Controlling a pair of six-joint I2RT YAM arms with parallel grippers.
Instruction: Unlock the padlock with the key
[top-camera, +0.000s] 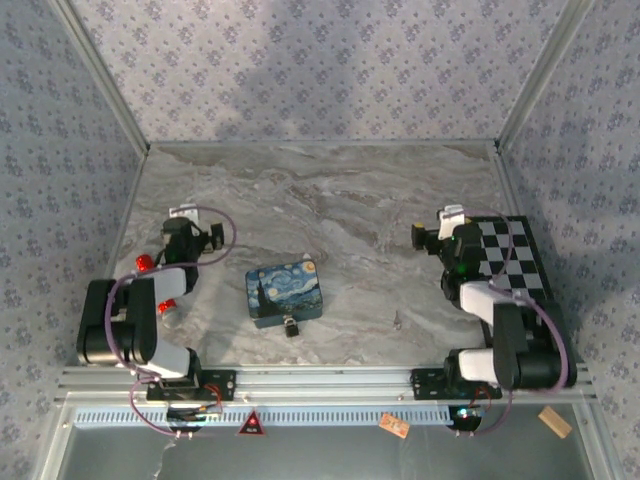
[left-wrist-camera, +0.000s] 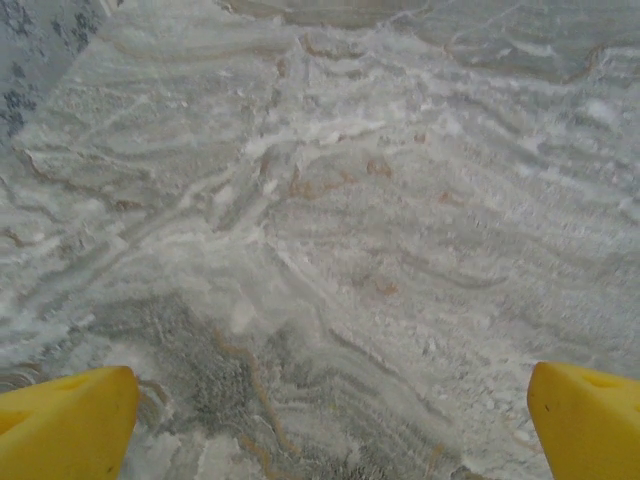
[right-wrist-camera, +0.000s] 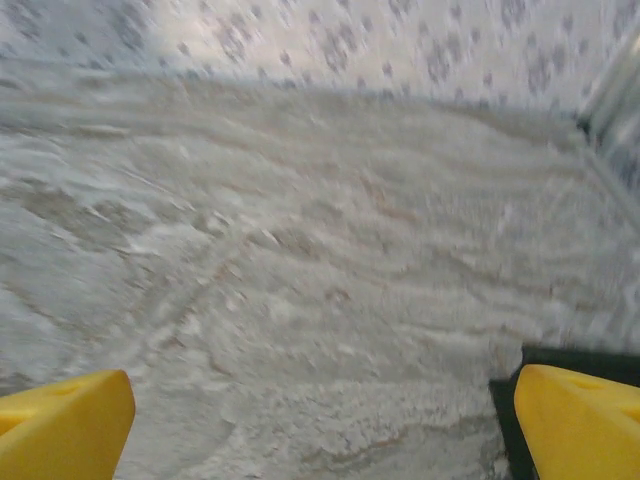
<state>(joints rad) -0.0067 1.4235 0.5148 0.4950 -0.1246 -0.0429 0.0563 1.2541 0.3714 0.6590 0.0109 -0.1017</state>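
Note:
In the top external view the padlock (top-camera: 291, 326), tiny and dark with a silvery shackle, lies against the near edge of a blue Starry-Night tin (top-camera: 284, 291). The key (top-camera: 398, 320), a thin grey sliver, lies on the marble to the right of it. My left gripper (top-camera: 186, 222) hovers to the upper left of the tin, well away from the padlock. My right gripper (top-camera: 441, 230) hovers behind the key, at the right. Both are open: the yellow fingers (left-wrist-camera: 65, 420) of the left gripper (left-wrist-camera: 330, 425) and the yellow fingers (right-wrist-camera: 585, 420) of the right gripper (right-wrist-camera: 320, 425) stand wide over bare marble.
A black-and-white checkerboard (top-camera: 512, 256) lies at the right edge under the right arm; its dark edge (right-wrist-camera: 560, 355) shows by my right finger. Red cylinders (top-camera: 146, 263) sit beside the left arm. Patterned walls enclose three sides of the marble table (top-camera: 330, 200).

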